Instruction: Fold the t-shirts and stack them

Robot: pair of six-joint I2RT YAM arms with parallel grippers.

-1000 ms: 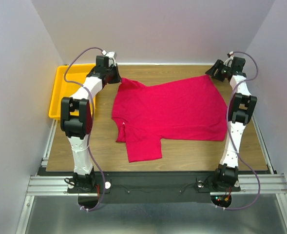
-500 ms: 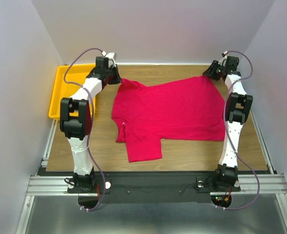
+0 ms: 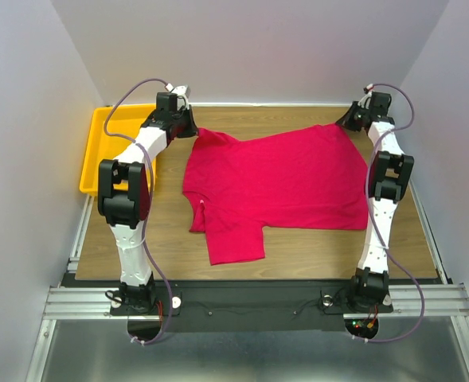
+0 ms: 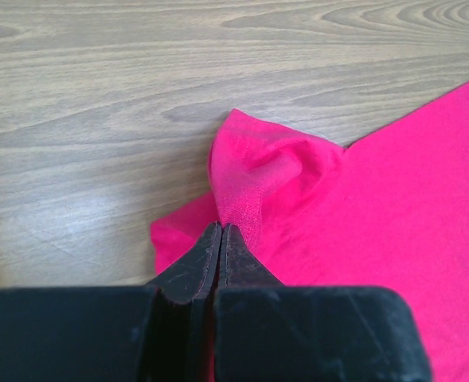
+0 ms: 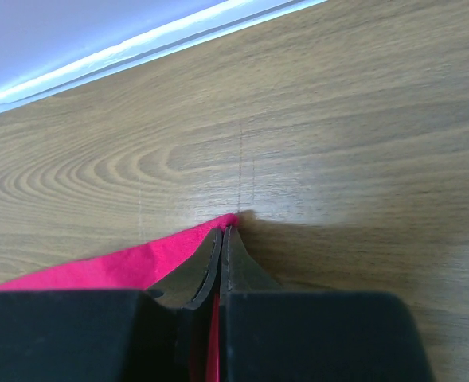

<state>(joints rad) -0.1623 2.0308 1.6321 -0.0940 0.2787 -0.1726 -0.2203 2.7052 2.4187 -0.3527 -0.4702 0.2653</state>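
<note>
One crimson-red t-shirt (image 3: 278, 179) lies spread on the wooden table, one sleeve pointing toward the near edge. My left gripper (image 3: 193, 127) sits at the shirt's far left corner, shut on a bunched sleeve fold (image 4: 258, 171) of the t-shirt. At the far right corner my right gripper (image 3: 347, 122) is shut on the t-shirt's corner (image 5: 218, 227), with red cloth showing between the jaws. In both wrist views the black fingers (image 4: 206, 263) (image 5: 242, 267) press together with cloth pinched at their tips.
A yellow plastic tray (image 3: 99, 155) stands on the table's far left corner, behind the left arm. White walls close in the back and both sides. Bare wood (image 3: 314, 247) runs along the near edge in front of the shirt.
The right gripper moved slightly toward the shirt's far right corner and closed on it. The left gripper and the shirt stayed in place.
</note>
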